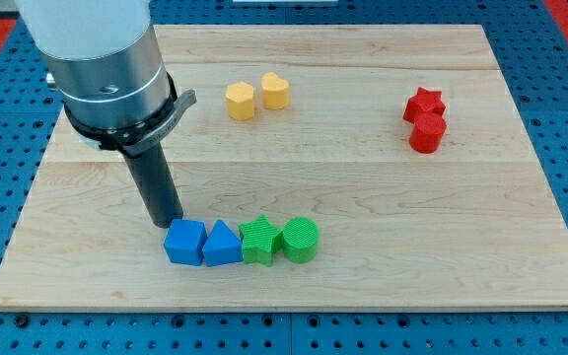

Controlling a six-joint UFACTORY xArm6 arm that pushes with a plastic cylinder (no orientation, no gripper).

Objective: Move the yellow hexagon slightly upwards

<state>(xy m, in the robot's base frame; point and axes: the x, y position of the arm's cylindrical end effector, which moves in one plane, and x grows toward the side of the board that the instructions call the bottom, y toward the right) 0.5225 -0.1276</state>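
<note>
The yellow hexagon (pixel 240 101) sits on the wooden board (pixel 363 187) near the view's top, left of centre. A yellow heart (pixel 275 91) stands just to its right, almost touching. My tip (pixel 167 222) is far below and to the left of the hexagon, right at the upper left edge of a blue block (pixel 183 242). The rod rises from there to the arm's grey cylinder (pixel 102 54) at the view's top left.
A row runs along the lower middle: the blue block, a blue triangle (pixel 222 245), a green star (pixel 259 241), a green cylinder (pixel 300 240). A red star (pixel 424 103) and a red cylinder (pixel 427 133) stand at the right.
</note>
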